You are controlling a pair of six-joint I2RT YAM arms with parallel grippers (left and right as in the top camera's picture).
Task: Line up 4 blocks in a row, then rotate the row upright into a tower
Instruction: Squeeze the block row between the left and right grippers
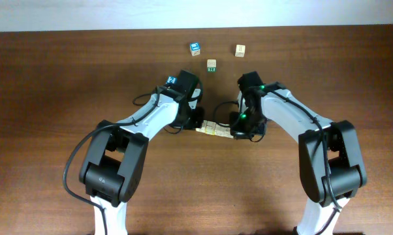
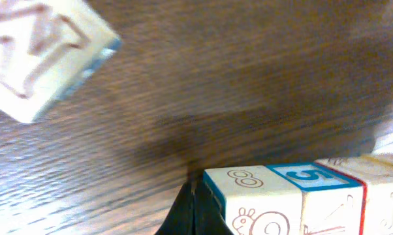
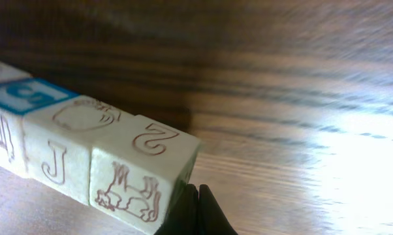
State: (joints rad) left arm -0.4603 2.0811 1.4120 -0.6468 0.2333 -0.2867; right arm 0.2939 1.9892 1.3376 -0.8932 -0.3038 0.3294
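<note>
Left pincer (image 2: 194, 212) pinched closed, empty, sitting against 9 o'clock end of blocks (image 1: 216, 129), which are lying in a row mid-table (image 1: 53, 78). Right pincer (image 3: 198, 212) likewise closed, empty, sitting at 3 o'clock end. Risk: uneven pushing buckling row, scattering blocks.

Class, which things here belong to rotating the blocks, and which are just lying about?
In the job: row of blocks, with the left end effector and right end effector at its ends.
Lying about: blue-topped cube, green-sided cube, pale cube, all standing apart from it.
</note>
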